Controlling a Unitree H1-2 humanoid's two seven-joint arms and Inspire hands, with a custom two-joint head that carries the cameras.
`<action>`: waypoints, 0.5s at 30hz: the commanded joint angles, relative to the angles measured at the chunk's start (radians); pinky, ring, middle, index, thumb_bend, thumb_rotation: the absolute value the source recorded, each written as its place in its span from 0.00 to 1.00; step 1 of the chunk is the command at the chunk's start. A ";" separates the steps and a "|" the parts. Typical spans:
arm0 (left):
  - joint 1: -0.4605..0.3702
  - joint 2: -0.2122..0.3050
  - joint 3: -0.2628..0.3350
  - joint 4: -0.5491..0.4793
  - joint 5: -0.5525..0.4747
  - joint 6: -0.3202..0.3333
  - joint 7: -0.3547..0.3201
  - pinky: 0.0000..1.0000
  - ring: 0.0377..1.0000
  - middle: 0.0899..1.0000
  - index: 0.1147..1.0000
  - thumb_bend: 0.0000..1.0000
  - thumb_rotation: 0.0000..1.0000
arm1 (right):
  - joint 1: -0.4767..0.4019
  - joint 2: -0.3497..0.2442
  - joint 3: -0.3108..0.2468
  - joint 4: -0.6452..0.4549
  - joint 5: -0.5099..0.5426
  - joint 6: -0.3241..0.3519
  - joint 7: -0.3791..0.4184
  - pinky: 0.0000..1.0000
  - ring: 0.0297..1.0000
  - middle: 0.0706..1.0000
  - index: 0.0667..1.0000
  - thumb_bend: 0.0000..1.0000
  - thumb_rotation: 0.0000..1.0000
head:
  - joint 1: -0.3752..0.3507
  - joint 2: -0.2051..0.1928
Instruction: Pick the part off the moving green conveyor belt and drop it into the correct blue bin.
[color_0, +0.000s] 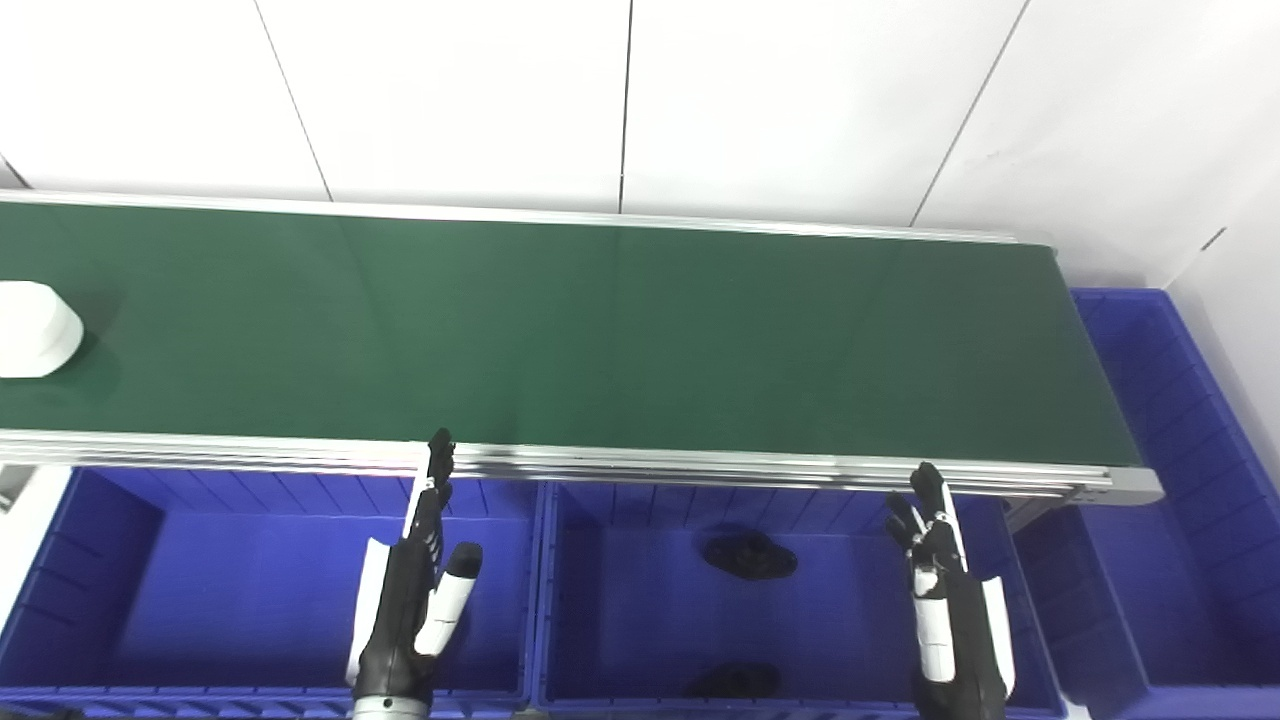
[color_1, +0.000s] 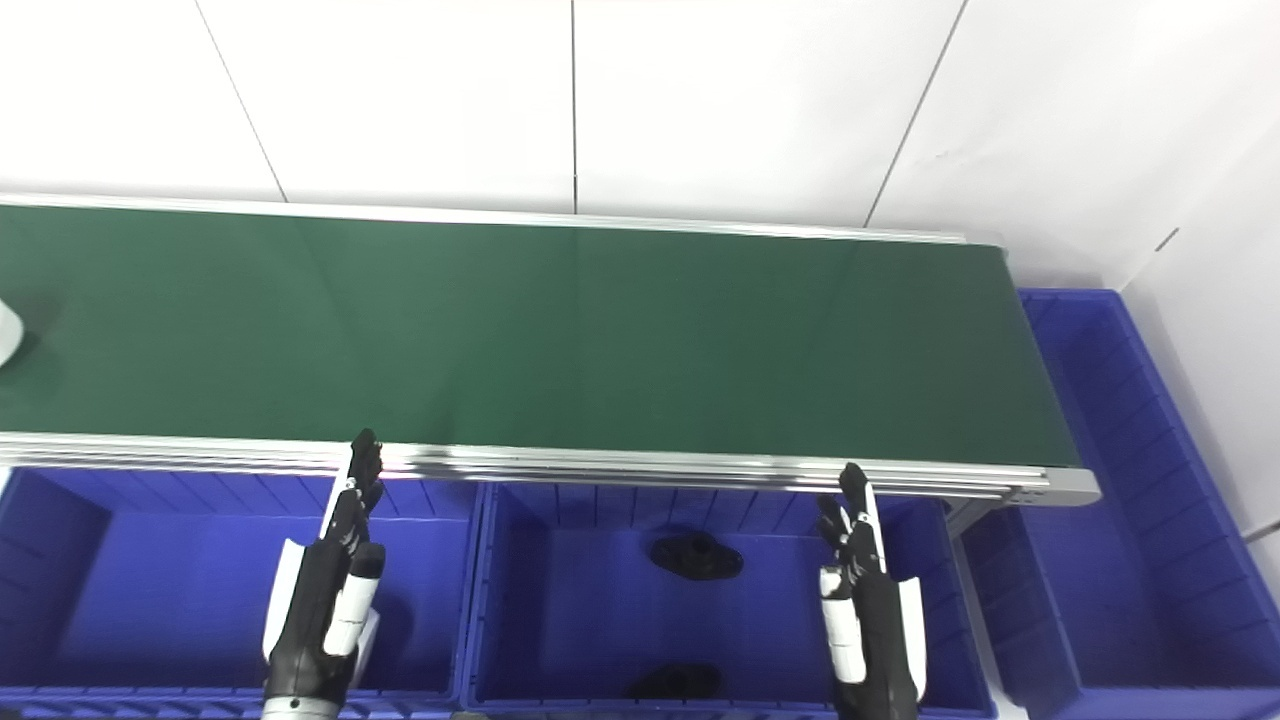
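White part (color_0: 35, 328) rides in at far left, probably uncaught; left hand (color_0: 412, 590) and right hand (color_0: 945, 590) wait wide and empty, the left needing a timed grab.

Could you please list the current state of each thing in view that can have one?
White part: lying on the conveyor belt, far left, not held.
Left hand: open, empty, over the left bin.
Right hand: open, empty.
Middle bin: holds two black parts.
Right bin: no parts visible inside.

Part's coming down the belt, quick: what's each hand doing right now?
Left hand: open, holding nothing, over the left bin.
Right hand: open, holding nothing, over the middle bin.
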 joint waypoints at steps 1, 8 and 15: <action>-0.007 0.001 -0.008 -0.012 0.000 -0.026 -0.003 1.00 1.00 1.00 1.00 0.68 1.00 | -0.005 0.001 0.000 -0.023 0.007 -0.018 0.000 0.93 0.94 1.00 1.00 0.82 0.98 | 0.003 -0.001; -0.009 0.000 -0.010 -0.008 0.004 -0.026 -0.002 1.00 1.00 1.00 1.00 0.70 1.00 | -0.003 -0.003 -0.003 -0.020 -0.001 -0.010 -0.002 0.93 0.94 0.99 1.00 0.82 0.99 | 0.004 -0.002; -0.006 -0.004 -0.011 -0.011 0.006 -0.026 0.001 1.00 1.00 1.00 1.00 0.69 1.00 | 0.002 -0.004 -0.005 -0.029 -0.001 -0.001 -0.002 0.92 0.94 0.98 1.00 0.83 1.00 | 0.006 -0.001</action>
